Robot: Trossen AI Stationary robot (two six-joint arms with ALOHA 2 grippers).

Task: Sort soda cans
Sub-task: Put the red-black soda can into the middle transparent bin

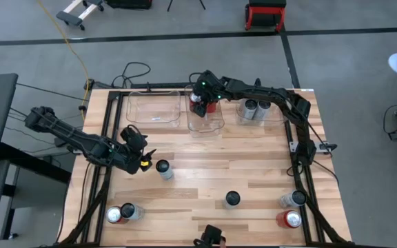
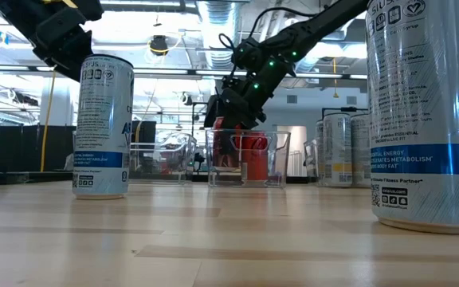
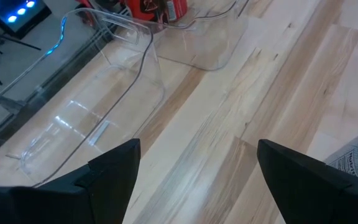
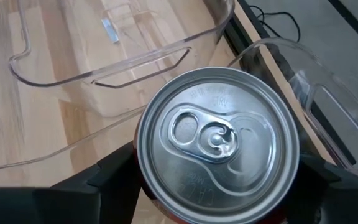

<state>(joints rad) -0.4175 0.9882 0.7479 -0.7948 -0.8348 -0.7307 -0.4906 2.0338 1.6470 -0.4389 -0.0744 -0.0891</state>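
Right gripper [image 1: 200, 102]: opening around a red can [image 4: 217, 144], low inside the middle bin [image 1: 205, 125] at 12 o'clock.
Advice: release only when can stands flat.
Left gripper [image 1: 143, 160]: wide open, holding nothing, 9 o'clock of a grey can [image 1: 163, 167].

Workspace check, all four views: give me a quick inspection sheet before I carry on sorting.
Surface: wooden table, bare between the cans.
Job's things: a red can at the right gripper, over the middle bin; two silver cans in the right bin; the left bin holds no cans. Loose on the table: a silver can by the left gripper, a dark-topped can, a red and silver pair front left, another pair front right.
Clutter: nothing seen.
Grippers: right gripper has its jaws around the red can; left gripper has its jaws open, holding nothing.
Cables: black leads behind the table, a yellow cord on the floor.
Surroundings: a red stool; no people seen.
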